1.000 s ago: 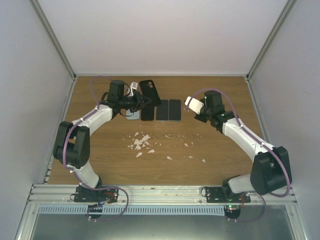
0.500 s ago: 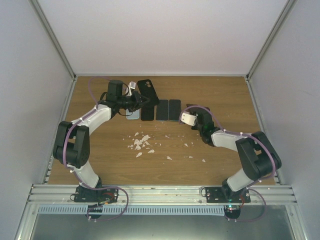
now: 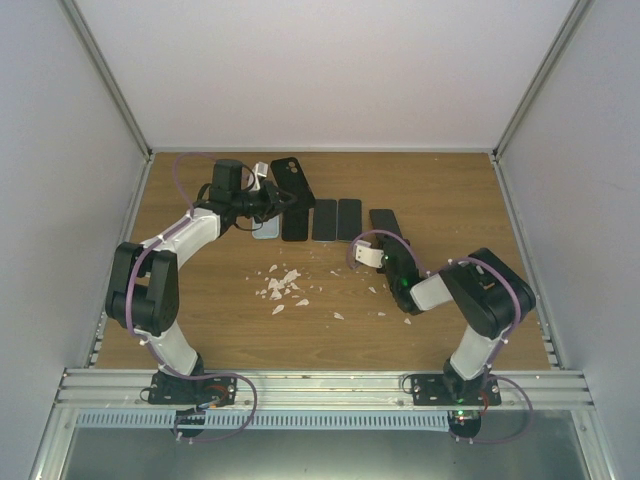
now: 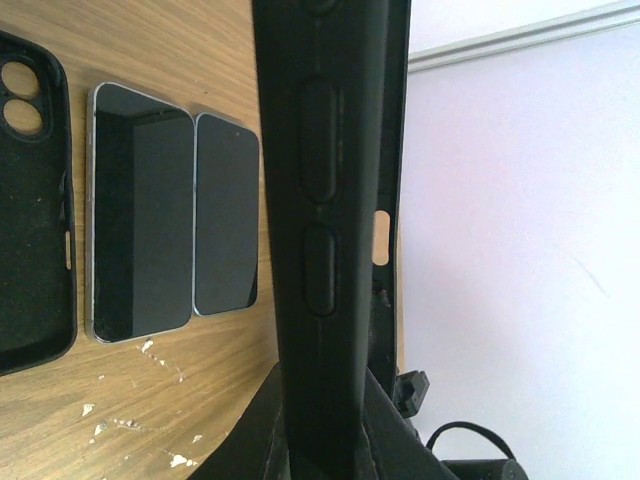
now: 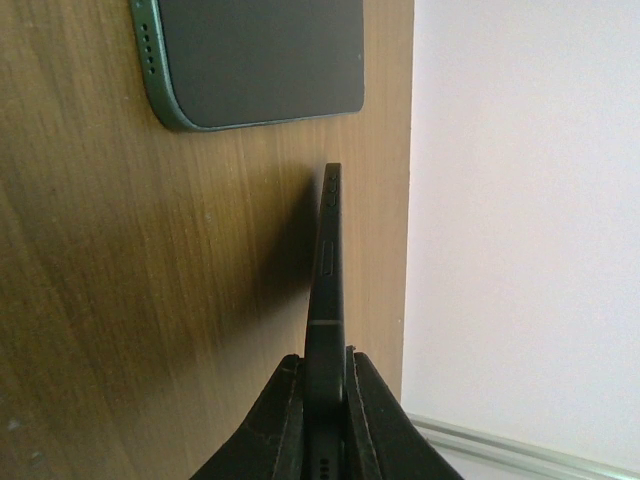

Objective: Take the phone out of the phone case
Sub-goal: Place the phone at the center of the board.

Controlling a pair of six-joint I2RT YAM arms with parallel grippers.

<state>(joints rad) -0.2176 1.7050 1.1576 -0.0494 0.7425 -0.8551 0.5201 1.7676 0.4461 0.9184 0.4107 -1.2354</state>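
Observation:
My left gripper [image 3: 266, 199] is shut on a black phone case [image 3: 291, 178] and holds it above the back left of the table. In the left wrist view the case [image 4: 335, 230] stands edge-on between the jaws of the left gripper [image 4: 325, 440], side buttons showing. My right gripper [image 3: 385, 247] is shut on a dark phone [image 3: 384, 222], low over the wood at the right end of the row. In the right wrist view the phone [image 5: 327, 280] is edge-on, clamped in the right gripper [image 5: 325, 400].
Two dark phones [image 3: 324, 220] [image 3: 348, 220] lie side by side on the wooden table [image 3: 200, 300]. An empty black case [image 3: 295, 224] and a pale blue one [image 3: 265, 229] lie left of them. White flakes [image 3: 282, 285] litter the middle. A green-edged phone [image 5: 255, 60] lies ahead of the right gripper.
My right arm has folded back toward its base and come down, carrying the dark phone from mid-air to just over the table right of the row. The left arm has barely moved.

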